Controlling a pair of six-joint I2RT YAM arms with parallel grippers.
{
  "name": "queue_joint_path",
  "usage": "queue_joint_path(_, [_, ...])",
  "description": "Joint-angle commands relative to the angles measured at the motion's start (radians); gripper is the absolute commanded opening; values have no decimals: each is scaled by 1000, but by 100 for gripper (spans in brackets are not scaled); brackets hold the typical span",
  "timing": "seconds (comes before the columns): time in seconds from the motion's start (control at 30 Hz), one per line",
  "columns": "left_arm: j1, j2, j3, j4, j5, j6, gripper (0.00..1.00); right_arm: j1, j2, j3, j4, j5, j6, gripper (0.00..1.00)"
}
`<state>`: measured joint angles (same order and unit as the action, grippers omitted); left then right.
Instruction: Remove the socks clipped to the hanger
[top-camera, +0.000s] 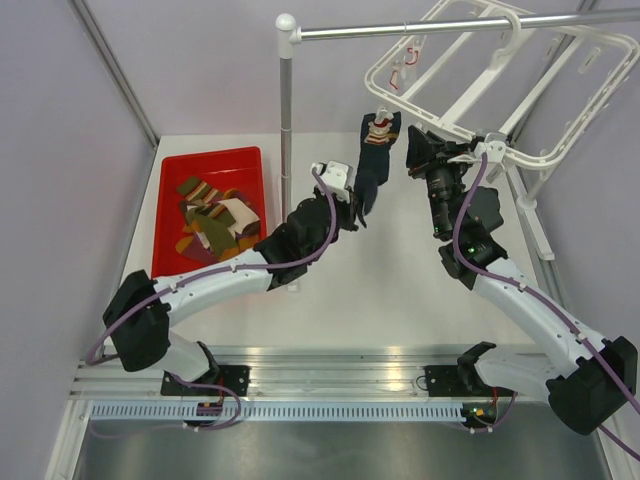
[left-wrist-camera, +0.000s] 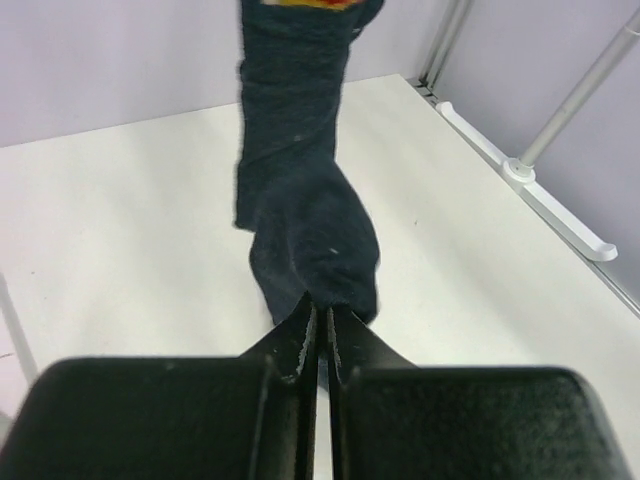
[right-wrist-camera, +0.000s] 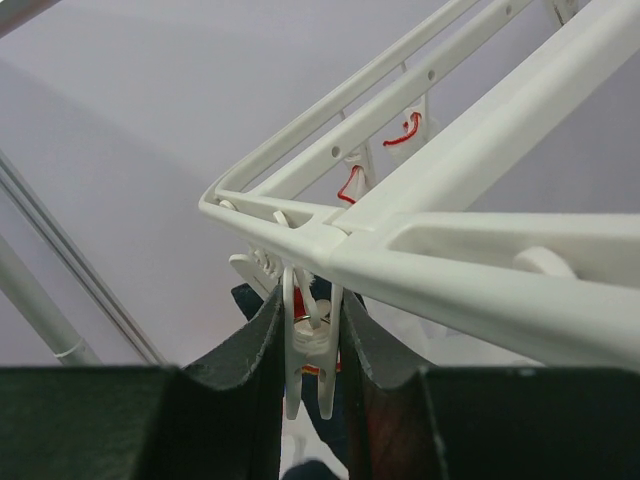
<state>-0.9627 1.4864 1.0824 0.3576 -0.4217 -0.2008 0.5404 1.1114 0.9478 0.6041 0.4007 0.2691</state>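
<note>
A dark navy sock with red and yellow stripes at its cuff hangs from a clip on the near left corner of the white hanger. My left gripper is shut on the sock's lower end; the left wrist view shows the navy fabric pinched between the jaws of the left gripper. My right gripper is raised at the hanger's corner. In the right wrist view the right gripper presses both sides of a white clip, with the navy sock behind it.
A red bin at the left holds several striped socks. The metal stand's pole rises beside the bin and its rod carries the hanger. The stand's white foot lies at the table's right edge.
</note>
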Motion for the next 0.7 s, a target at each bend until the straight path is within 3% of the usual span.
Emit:
queue_joint_path(0.0, [12, -80, -19, -6, 14, -48, 2, -2, -19, 39, -7, 12, 1, 1])
queue_joint_path(0.2, [18, -234, -82, -133, -89, -67, 2, -2, -25, 36, -17, 16, 1, 1])
queue_joint_path(0.33, [38, -385, -139, -366, -163, -124, 2, -3, -31, 32, -27, 23, -8, 1])
queue_joint_path(0.5, [156, -569, -194, -591, -230, -286, 2, -2, -33, 20, -17, 23, 5, 1])
queue_joint_path(0.67, [296, -623, -248, -700, -284, -423, 2, -2, -35, 11, -17, 17, 15, 1])
